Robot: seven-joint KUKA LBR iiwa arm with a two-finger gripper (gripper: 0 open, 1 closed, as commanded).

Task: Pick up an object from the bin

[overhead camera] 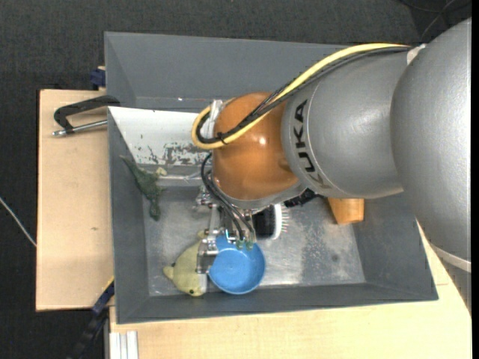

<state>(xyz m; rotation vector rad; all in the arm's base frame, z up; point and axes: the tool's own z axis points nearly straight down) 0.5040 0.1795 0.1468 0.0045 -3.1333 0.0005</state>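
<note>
Down in the lower middle of the frame with the tool (212, 251), at the left rim of a blue round cup (241, 271) and just beside a yellowish-green soft toy (185, 277) lower left. Wide or narrow: cannot tell. Elsewhere in the grey bin (325, 256): green toy dinosaur (148, 185) at left, orange block (346, 209) at right.

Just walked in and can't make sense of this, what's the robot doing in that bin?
A KUKA arm reaches down into the grey bin, its hand low at the view's lower side, between a blue round cup and a yellowish soft toy. I can't see it holding anything. A green dinosaur and an orange block lie farther off.
</note>
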